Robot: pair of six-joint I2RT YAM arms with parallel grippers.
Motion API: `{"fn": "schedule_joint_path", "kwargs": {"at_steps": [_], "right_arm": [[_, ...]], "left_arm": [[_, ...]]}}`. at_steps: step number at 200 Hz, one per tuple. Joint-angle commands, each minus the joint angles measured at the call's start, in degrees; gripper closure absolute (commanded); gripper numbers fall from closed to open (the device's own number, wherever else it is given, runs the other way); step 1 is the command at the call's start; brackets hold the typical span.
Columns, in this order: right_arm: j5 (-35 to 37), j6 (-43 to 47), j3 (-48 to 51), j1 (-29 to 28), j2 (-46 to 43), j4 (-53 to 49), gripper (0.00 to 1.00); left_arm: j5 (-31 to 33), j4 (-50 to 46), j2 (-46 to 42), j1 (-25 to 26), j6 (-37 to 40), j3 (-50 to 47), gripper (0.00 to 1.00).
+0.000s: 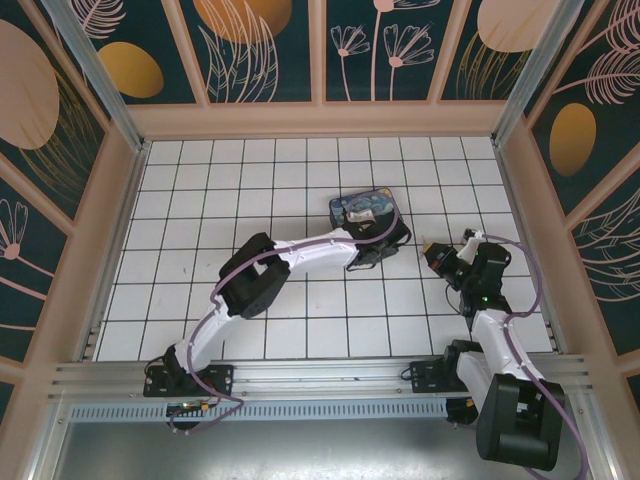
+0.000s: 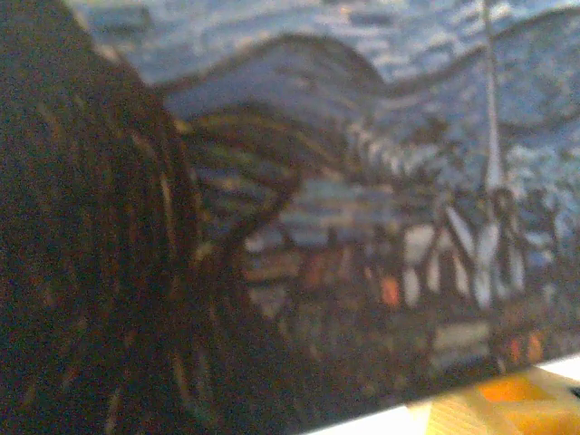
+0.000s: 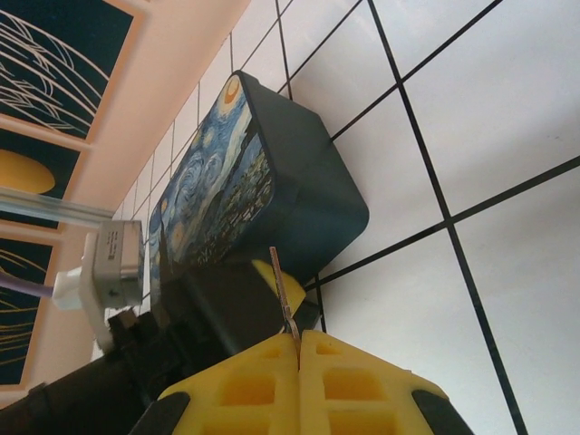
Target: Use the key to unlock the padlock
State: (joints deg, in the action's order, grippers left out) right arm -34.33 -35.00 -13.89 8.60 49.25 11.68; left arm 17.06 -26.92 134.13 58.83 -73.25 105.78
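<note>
My right gripper (image 3: 298,340) is shut on the key (image 3: 283,290), whose thin silvery blade sticks up edge-on from between the yellow fingertips. In the top view this gripper (image 1: 432,250) hovers right of the blue-and-yellow swirl-painted box (image 1: 362,208). My left gripper (image 1: 385,238) is pressed against the near side of that box. One of its yellow fingers (image 3: 272,276) shows beside the box (image 3: 245,172). The painted face (image 2: 362,181) is blurred and very close to the left wrist camera, with a yellow finger (image 2: 512,403) at the bottom right. The padlock is hidden.
White tiled floor (image 1: 300,310) spreads around the box, walled by peach panels (image 1: 320,120) at the back and sides. The metal rail (image 1: 320,375) with both arm bases runs along the near edge. Open tiles lie left of the left arm.
</note>
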Motion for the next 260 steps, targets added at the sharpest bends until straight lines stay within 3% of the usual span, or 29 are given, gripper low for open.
{"fn": "schedule_joint_path", "kwargs": {"at_steps": [1, 67, 126, 197, 232, 260], "right_arm": [[-1.8, -0.1, -1.2, 0.4, -0.6, 1.9, 1.0], [-3.9, -0.7, -1.0, 0.3, 0.6, 4.0, 1.0], [-5.5, -0.4, -0.6, -0.3, 1.2, 4.5, 1.0], [-6.2, 1.0, -0.3, -1.3, 1.2, 3.2, 1.0], [-6.7, 2.1, 0.6, -1.8, -0.2, -0.2, 1.0], [-5.9, 1.2, 3.0, -3.8, -2.1, -1.2, 1.0]], "left_arm": [[3.4, -6.4, 3.0, 0.2, -1.6, 3.0, 0.39], [5.0, -11.1, 7.3, 0.3, -2.9, 8.4, 0.47], [2.1, -10.6, 8.6, 0.3, 2.1, 10.4, 0.51], [0.0, -9.3, 8.4, 0.2, 3.8, 9.6, 0.68], [-7.6, -2.9, 4.1, -0.5, 7.2, 3.7, 0.73], [-20.4, 6.2, -2.1, -3.6, 10.2, -6.0, 0.77]]}}
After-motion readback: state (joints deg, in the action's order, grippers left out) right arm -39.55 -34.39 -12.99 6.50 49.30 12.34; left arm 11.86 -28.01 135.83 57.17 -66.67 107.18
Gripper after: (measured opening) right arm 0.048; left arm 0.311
